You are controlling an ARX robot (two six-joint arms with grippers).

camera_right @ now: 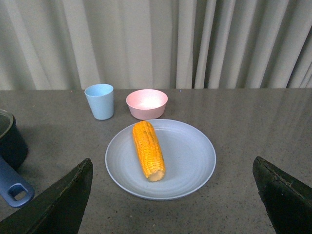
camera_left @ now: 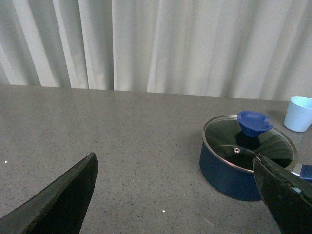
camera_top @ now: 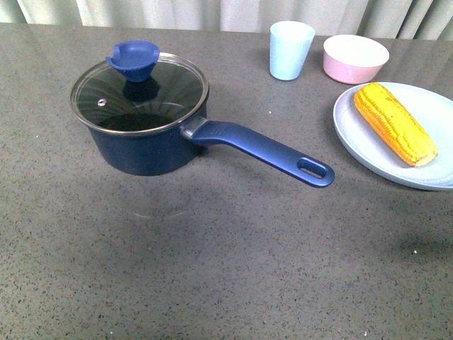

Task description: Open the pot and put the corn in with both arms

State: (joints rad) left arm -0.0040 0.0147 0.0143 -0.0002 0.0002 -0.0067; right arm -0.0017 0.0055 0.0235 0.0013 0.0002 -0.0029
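The dark blue pot [camera_top: 145, 145] stands at the left of the grey table, its glass lid [camera_top: 139, 93] on, with a blue knob [camera_top: 133, 59]. Its long handle [camera_top: 262, 149] points right and toward me. The yellow-orange corn [camera_top: 393, 122] lies on a pale blue plate [camera_top: 361, 138] at the right. Neither arm shows in the front view. My left gripper [camera_left: 175, 195] is open and empty, apart from the pot [camera_left: 229, 173]. My right gripper [camera_right: 173, 195] is open and empty, short of the corn [camera_right: 148, 148] on the plate [camera_right: 187, 158].
A light blue cup [camera_top: 290, 49] and a pink bowl [camera_top: 355, 59] stand behind the plate at the back right. Pale curtains hang behind the table's far edge. In the right wrist view the pot's handle end [camera_right: 14, 187] lies beside the plate.
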